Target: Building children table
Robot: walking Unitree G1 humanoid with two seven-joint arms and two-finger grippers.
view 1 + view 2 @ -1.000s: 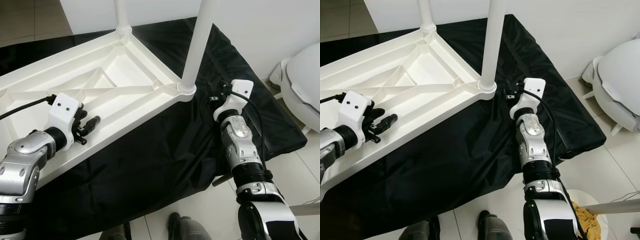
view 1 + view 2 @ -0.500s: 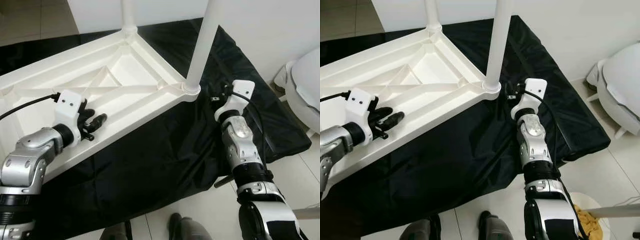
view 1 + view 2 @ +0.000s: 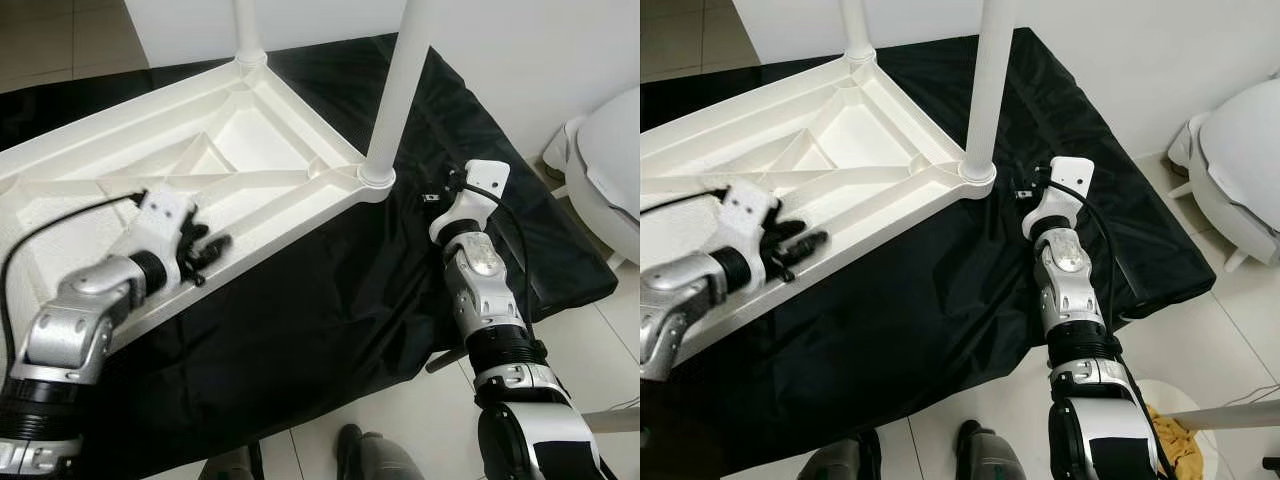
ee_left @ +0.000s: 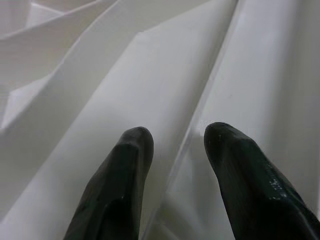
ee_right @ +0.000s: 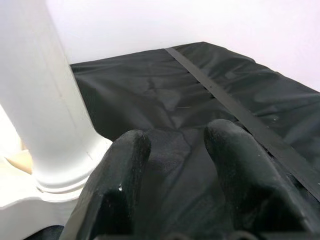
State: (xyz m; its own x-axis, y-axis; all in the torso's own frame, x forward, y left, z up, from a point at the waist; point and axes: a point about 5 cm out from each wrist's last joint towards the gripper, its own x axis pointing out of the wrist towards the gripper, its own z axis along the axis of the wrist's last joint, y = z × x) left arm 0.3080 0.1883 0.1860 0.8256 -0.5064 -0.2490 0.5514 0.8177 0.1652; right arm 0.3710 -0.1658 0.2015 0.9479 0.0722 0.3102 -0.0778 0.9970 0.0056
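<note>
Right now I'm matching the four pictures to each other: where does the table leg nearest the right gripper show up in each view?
Left eye view: the white leg rises at upper middle, seated in the tabletop's corner socket.
Right eye view: same leg, upper middle, just left of the right gripper.
Left wrist view: not in it.
Right wrist view: the leg stands large beside the fingers.
Shared landmark: the black cloth.

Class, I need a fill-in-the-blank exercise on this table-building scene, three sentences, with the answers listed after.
1. The white table lies upside down on a ______ cloth.
2. The left gripper, jaws open, is over the table's ______ side.
3. The right gripper sits beside a leg that stands ______.

Answers: black; ribbed under; upright
</note>
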